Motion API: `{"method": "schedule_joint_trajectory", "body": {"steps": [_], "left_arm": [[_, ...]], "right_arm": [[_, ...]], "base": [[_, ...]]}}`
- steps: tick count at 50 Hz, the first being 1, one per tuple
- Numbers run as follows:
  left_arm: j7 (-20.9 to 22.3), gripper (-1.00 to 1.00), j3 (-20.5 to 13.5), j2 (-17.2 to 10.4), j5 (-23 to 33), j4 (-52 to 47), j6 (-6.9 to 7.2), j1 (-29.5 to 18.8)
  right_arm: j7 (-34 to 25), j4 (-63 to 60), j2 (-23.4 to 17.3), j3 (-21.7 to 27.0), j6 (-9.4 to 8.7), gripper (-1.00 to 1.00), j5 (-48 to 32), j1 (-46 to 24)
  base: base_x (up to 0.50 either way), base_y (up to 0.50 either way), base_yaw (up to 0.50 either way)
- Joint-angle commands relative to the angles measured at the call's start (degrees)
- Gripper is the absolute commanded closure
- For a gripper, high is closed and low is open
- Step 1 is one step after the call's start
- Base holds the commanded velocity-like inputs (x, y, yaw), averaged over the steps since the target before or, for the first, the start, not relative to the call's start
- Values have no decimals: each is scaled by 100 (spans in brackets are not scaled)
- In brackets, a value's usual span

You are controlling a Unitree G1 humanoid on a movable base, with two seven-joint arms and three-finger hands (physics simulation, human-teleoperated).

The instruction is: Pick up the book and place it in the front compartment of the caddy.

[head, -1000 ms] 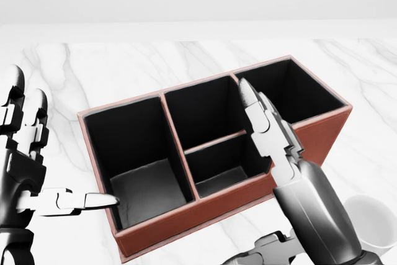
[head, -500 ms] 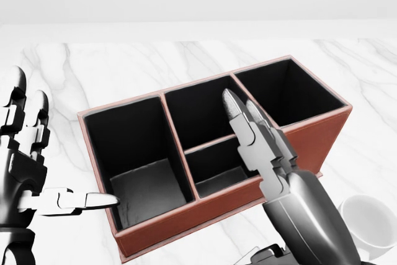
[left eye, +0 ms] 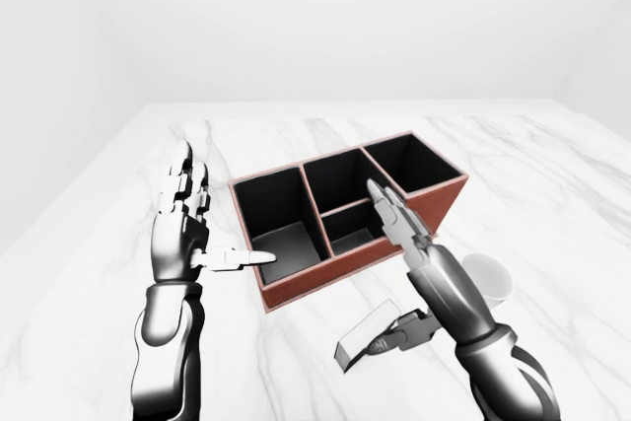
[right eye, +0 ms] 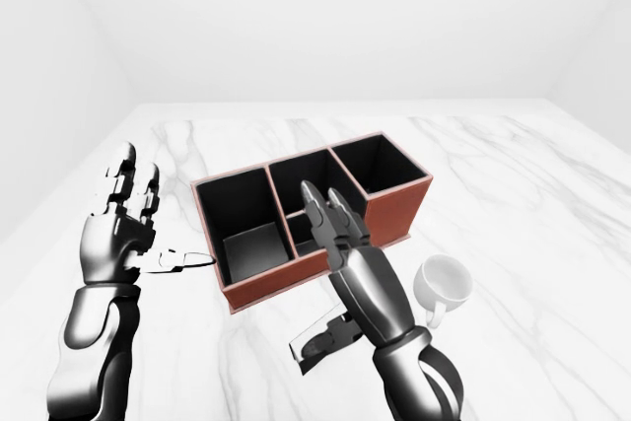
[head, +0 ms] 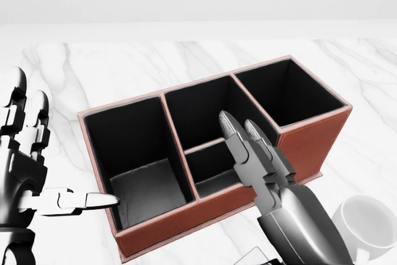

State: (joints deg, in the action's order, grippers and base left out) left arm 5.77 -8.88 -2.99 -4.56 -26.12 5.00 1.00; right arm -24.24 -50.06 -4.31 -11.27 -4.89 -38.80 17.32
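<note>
The left hand (left eye: 182, 234) stands at nine o'clock of the caddy (left eye: 340, 219), fingers spread wide and upright, its thumb pointing at the caddy's left wall, holding nothing. The caddy, red-brown outside and black inside, has four compartments: one large at the left, two small stacked in the middle, one at the right.

The right hand (left eye: 399, 229) hovers in front of the caddy, towards its right, with fingers straight and open. The book (left eye: 367, 334), a pale slab, lies on the marble table (left eye: 552, 175) at six o'clock of the caddy, beside the right thumb; whether the thumb pins it, I cannot tell.

To do this well, the right hand should close round the book's edges, lift it level, then lower it upright.

Count: one caddy, one book, one white mug (right eye: 442, 283), two hands.
</note>
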Motion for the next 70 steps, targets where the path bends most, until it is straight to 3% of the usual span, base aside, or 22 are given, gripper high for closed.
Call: {"method": "schedule_joint_trajectory", "body": {"steps": [1,19,33,70], "left_arm": [[1,-100,0,1,-2,-7,0,4],[-1,-100,-10,-9,-8,72,0,-22],[-4,-100,-19,-10,-16,16,0,-13],[0,-100,-16,-12,-7,44,0,-27]], "right_arm": [[61,95,-55,-39,110,-100,-186,207],[109,246,-68,44,509,-100,-349,326],[319,527,-34,172,989,-100,-631,322],[669,879,-25,141,989,-100,-1234,286]], "base": [[0,0,0],[0,0,0],[0,0,0],[0,0,0]]}}
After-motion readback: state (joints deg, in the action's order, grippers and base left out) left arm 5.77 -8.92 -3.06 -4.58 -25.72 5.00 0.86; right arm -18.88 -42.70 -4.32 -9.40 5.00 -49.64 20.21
